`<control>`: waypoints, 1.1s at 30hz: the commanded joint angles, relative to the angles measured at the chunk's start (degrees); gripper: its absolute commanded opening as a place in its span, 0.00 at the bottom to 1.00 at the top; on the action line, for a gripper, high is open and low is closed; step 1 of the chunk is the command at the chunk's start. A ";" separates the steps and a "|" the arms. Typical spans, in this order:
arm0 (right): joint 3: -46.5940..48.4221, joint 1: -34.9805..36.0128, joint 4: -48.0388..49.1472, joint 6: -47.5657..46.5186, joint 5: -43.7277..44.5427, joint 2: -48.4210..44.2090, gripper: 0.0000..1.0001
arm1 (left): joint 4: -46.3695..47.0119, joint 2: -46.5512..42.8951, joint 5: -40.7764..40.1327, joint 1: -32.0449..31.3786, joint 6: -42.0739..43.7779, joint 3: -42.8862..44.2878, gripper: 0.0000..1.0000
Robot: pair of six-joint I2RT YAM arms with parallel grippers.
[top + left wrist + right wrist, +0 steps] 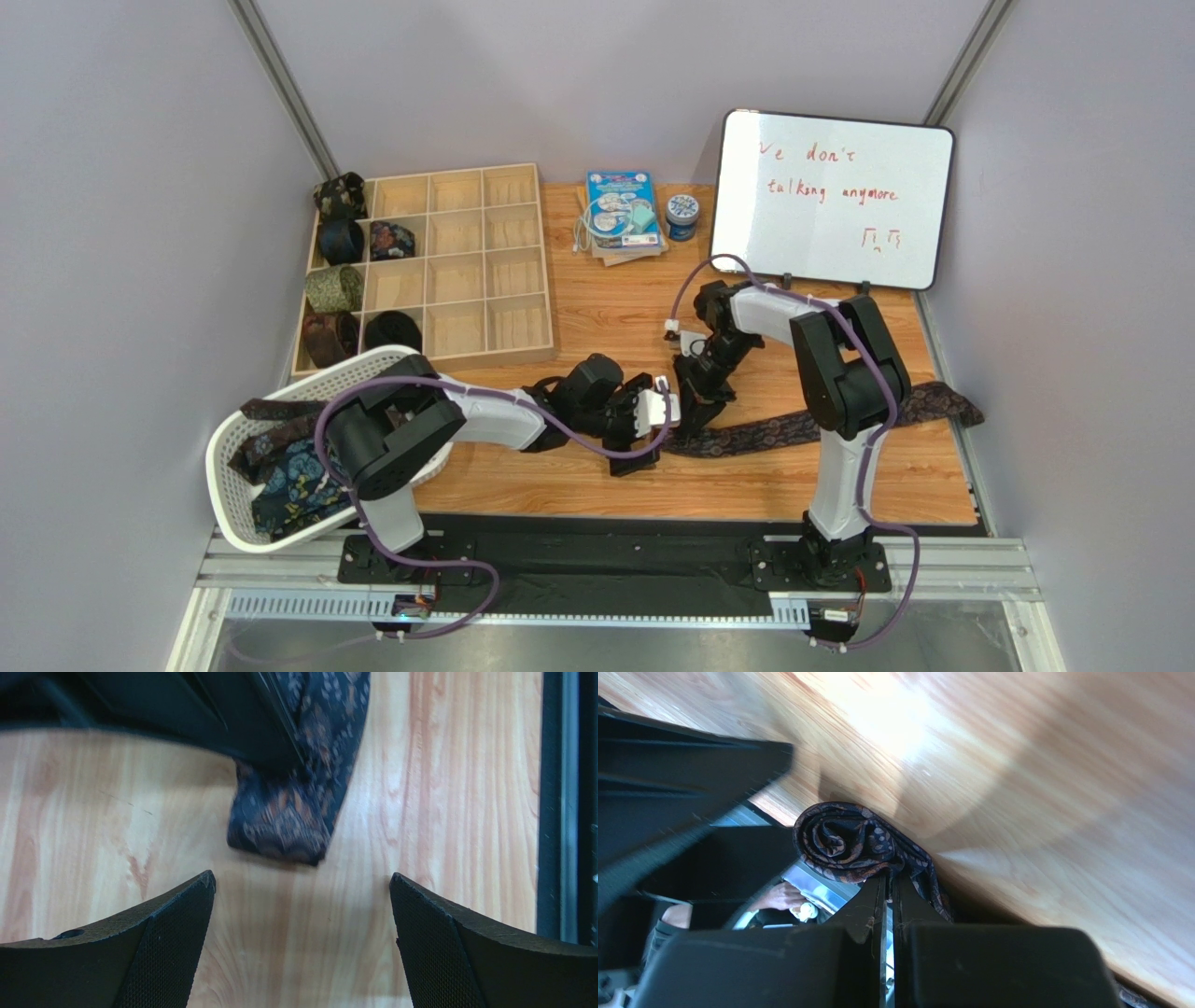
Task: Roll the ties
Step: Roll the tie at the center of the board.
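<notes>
A dark navy tie with a brown paisley pattern (pixel 814 424) lies across the wooden table toward the right edge. Its left end is wound into a small coil (pixel 840 843). My right gripper (pixel 889 878) is shut on the fabric at the coil's edge; in the top view it (pixel 697 399) sits at the tie's left end. My left gripper (pixel 302 878) is open and empty just above the table, with the tie's coiled end (pixel 281 822) a little beyond its fingertips (pixel 189 896). In the top view the left gripper (pixel 671 410) is right beside the right one.
A white mesh basket (pixel 232 462) at the near left holds more loose ties (pixel 295 476). A wooden divided box (pixel 477 266) behind it has rolled ties (pixel 334 287) in its left column. A whiteboard (pixel 835 196), a blue packet (pixel 624 210) and a small tin (pixel 683 213) stand at the back.
</notes>
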 commanded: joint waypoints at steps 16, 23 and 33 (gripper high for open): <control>6.02 2.60 1.92 -0.39 0.54 2.46 0.00 | 1.99 7.20 -10.46 -3.44 1.18 4.78 0.68; 8.22 2.60 -1.16 0.58 -2.28 0.43 0.00 | -3.12 2.54 -15.15 -3.35 0.93 -0.31 0.42; 8.48 2.60 0.16 0.58 2.37 3.68 0.00 | -4.70 2.45 -16.99 -3.27 -0.40 -0.14 0.44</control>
